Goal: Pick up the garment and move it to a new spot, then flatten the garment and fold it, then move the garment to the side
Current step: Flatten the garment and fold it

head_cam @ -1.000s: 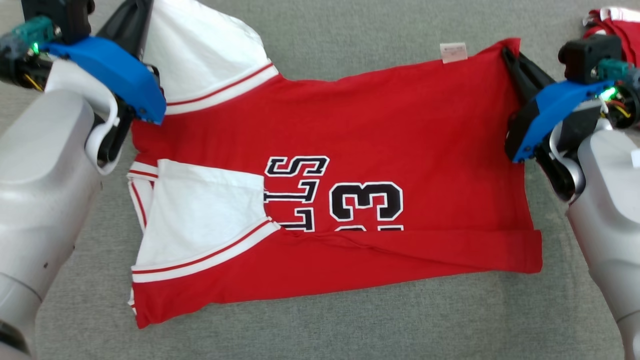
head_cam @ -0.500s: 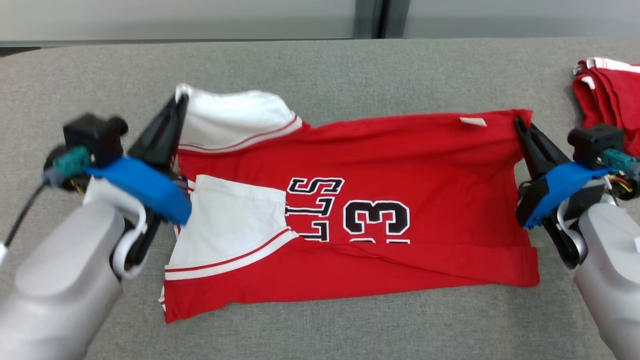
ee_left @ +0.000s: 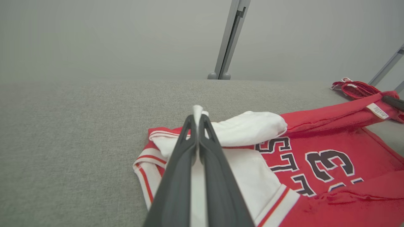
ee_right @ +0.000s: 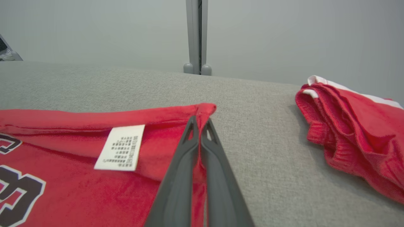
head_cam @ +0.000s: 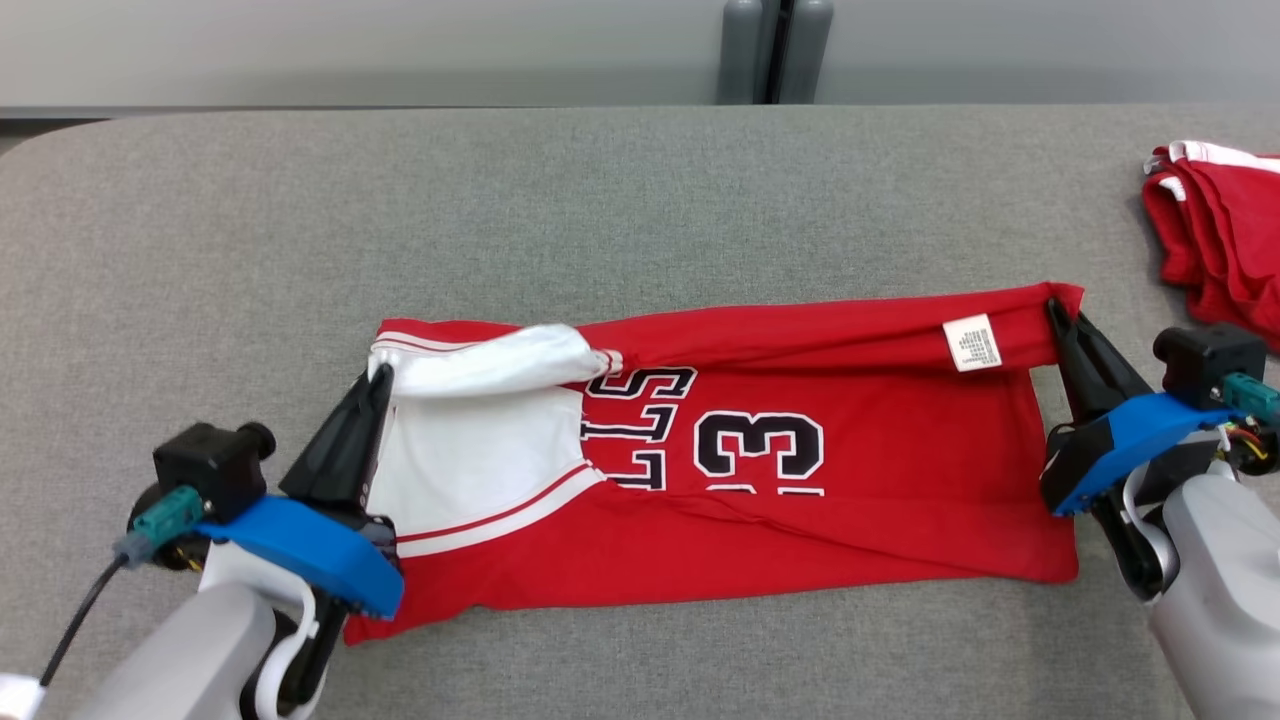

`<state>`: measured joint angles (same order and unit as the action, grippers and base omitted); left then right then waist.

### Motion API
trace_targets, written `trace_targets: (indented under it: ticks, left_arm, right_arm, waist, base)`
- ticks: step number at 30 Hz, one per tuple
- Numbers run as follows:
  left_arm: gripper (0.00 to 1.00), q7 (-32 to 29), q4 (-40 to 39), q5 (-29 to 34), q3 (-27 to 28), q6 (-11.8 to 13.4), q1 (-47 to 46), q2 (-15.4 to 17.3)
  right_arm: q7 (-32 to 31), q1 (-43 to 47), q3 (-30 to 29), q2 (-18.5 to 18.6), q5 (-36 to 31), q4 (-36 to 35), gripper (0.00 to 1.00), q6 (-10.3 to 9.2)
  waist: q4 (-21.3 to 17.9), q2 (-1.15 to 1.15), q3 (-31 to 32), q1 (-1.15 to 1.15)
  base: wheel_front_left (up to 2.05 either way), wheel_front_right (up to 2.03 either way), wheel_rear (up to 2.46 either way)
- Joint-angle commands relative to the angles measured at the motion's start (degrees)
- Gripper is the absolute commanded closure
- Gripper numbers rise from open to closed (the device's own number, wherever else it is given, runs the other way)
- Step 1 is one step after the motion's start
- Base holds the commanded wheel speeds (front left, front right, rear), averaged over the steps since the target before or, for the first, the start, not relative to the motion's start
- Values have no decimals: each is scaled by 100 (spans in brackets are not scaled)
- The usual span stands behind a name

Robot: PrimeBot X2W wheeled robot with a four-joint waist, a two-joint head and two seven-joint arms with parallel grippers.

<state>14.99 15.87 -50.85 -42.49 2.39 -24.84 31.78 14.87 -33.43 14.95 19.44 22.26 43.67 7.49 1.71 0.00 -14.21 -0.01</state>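
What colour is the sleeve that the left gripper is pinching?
White: the sleeve is plain white against the red jersey. Left wrist view shows it best.

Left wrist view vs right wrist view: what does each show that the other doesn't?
Left wrist: white sleeve pinched in the shut left jaws, striped trim. Right wrist: print lines on the care label, layered folds in the red pile. Both: red jersey, that label and pile, grey table, wall post.

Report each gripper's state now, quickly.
Left gripper: shut on the red jersey's white sleeve.
Right gripper: shut on the red jersey's corner by the care label.
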Motion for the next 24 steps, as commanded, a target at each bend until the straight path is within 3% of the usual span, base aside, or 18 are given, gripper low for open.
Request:
trace_targets:
  ticks: [1,5,6,7,8,9,15,24]
  left_arm:
    - [100,26,-103,36,89,51,192,-49]
    - [100,26,-180,56,207,112,534,-82]
    - [100,26,-184,48,229,128,607,-113]
    - [90,26,-183,45,246,120,667,-143]
    - [24,26,-177,82,264,133,720,-160]
    - [0,26,-172,98,324,165,774,-199]
    - [0,26,-311,331,904,218,1117,-491]
    - [0,26,-870,1565,2510,350,1838,-1185]
  right_arm:
    - [38,193,-76,-39,24,-107,100,1]
    - [38,500,-223,-108,20,-373,100,1]
    - [37,568,-262,-124,16,-426,69,1]
    - [38,623,-310,-131,21,-480,4,1]
    - [37,694,-353,-153,29,-514,0,1]
    - [37,748,-399,-173,27,-558,0,1]
    - [37,1172,-756,-230,-9,-989,0,1]
    - [38,1913,-1411,-399,34,-1513,0,1]
  waist:
    - [-11,0,43,1]
    - [-35,0,110,1]
    - [-42,0,125,1]
    - [-46,0,143,1]
    - [-53,0,164,1]
    - [-61,0,185,1]
    - [-110,0,314,1]
    - [-130,0,493,1]
  base:
    - [0,0,0]
    - [0,0,0]
    - [0,0,0]
    - [0,0,0]
    - [0,0,0]
    - [0,0,0]
    - [0,0,0]
    - [0,0,0]
